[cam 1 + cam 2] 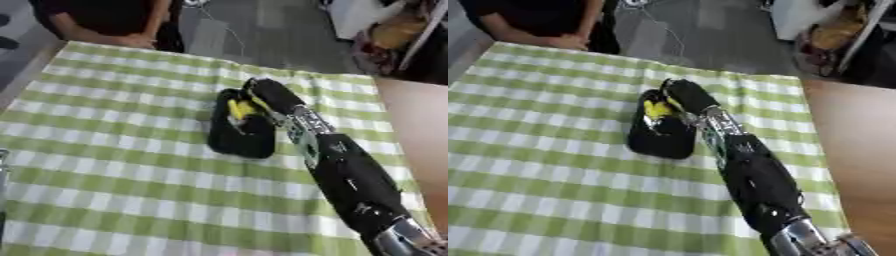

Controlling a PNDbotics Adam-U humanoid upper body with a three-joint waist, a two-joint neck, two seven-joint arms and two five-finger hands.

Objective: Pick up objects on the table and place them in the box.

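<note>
Right hand (262, 95) of the humanoid reaches from the near right corner across a bench (114, 165) covered in a green-and-white checked cloth (544, 185), its black forearm (346, 172) with silver joints stretched diagonally toward the middle. The hand lies over the far right edge of a black object (241, 135), a squarish shape with rounded corners that rests on the cloth at the centre of the bench. A small yellow piece (656, 109) shows on the object's far end, just beside the hand; what it is cannot be made out. Whether the fingers are clenched on the object or merely resting against it cannot be told, since the back of the hand hides them. At the far left edge of the bench a person's hands (136, 40) rest on the cloth, well apart from the black object. Bare wooden surface (855, 165) shows to the right of the cloth.
</note>
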